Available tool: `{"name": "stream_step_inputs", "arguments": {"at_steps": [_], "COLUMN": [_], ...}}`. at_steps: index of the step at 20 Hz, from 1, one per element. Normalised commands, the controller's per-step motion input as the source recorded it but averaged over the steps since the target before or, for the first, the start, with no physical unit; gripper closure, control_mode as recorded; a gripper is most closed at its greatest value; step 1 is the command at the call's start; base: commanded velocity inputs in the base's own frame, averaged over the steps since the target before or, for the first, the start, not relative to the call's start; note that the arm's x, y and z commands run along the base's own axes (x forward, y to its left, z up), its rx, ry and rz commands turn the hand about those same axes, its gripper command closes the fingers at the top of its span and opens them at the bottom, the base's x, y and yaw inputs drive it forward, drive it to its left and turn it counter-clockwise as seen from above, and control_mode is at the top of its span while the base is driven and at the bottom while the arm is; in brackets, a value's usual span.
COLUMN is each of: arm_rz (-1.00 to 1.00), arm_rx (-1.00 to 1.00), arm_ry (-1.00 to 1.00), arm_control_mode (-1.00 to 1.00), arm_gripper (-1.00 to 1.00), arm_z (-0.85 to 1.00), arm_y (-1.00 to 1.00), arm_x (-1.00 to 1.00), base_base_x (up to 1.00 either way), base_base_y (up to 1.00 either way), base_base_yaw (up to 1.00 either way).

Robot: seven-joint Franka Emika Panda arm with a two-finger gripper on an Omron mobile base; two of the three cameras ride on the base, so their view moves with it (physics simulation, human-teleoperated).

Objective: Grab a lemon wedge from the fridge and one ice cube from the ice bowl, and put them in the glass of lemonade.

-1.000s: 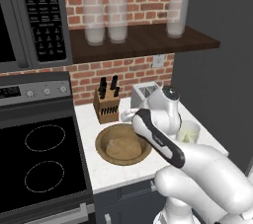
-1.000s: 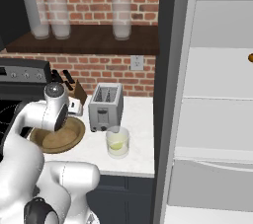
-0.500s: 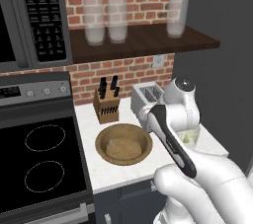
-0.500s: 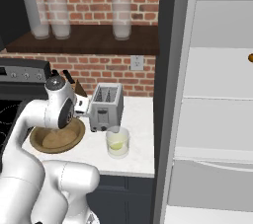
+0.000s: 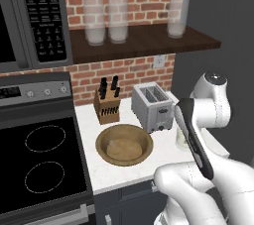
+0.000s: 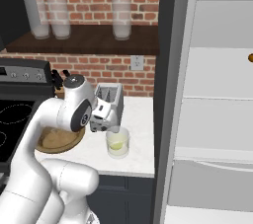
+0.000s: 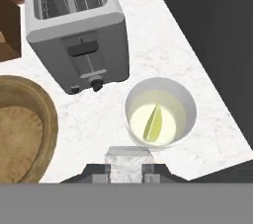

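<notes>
tool point(image 7: 127, 168) swung from above ice bowl point(image 5: 124, 144) to beside glass of lemonade point(image 6: 117, 142), carrying ice cube point(image 7: 128, 162)

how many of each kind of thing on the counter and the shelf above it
tall glasses on shelf: 3
toaster: 1
knife block: 1
ice bowl: 1
lemonade glass: 1, lemon wedge inside
ice cube: 1, held in the pincer
total: 8, plus the wedge
</notes>
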Motion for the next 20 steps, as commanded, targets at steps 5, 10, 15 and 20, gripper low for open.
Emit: {"name": "stream_step_inputs", "arguments": {"at_steps": [5,10,15,20], "arm_rz": [-0.14,-0.01,0.0,0.0], "arm_rx": [0.0,0.0,0.0,0.0], "arm_ry": [0.0,0.0,0.0,0.0], "arm_control_mode": [-1.0,-1.0,-1.0,-1.0], "arm_gripper": [1.0,1.0,1.0,1.0], "arm_z": [-0.04,-0.11,-0.1,-0.15], "arm_y": [-0.24,0.0,0.0,-0.14], "arm_x": [-0.09,0.03,0.05,0.0], "base_base_x": [0.0,0.0,0.0,0.0], "base_base_y": [0.0,0.0,0.0,0.0], "base_base_yaw": [0.0,0.0,0.0,0.0]}}
